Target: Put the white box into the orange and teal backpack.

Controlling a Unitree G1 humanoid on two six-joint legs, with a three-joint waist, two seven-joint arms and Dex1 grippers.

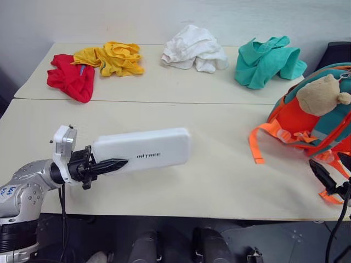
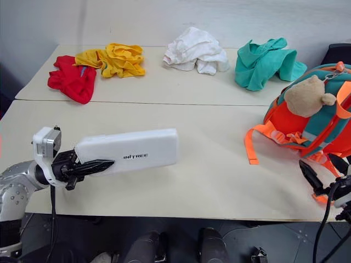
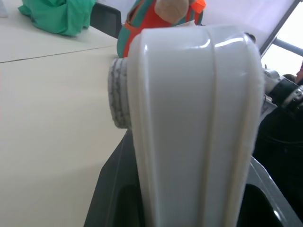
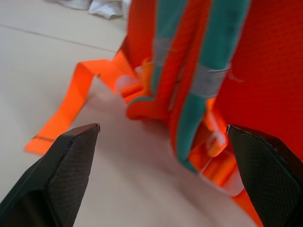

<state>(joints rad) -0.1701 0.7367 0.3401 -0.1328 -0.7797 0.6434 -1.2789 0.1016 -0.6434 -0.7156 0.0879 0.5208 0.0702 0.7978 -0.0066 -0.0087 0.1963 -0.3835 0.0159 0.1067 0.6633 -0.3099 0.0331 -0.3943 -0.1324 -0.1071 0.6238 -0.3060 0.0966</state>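
The white box [image 1: 145,149], long and flat with grey lettering, is held level above the near table with its free end pointing right. My left gripper [image 1: 112,164] is shut on its left end, and the box [image 3: 194,123] rises between the fingers in the left wrist view. The orange and teal backpack [image 1: 312,118] stands at the table's right edge with a tan plush animal [image 1: 323,93] on it. My right gripper [image 4: 163,137] is open in front of the backpack's straps [image 4: 189,75], at the near right table corner [image 1: 329,181].
Cloth heaps lie along the far table: red [image 1: 71,76], yellow [image 1: 112,57], white [image 1: 194,49] and teal [image 1: 266,60]. A loose orange strap [image 1: 258,139] trails from the backpack over the table [image 1: 219,181]. A seam runs between the two tabletops.
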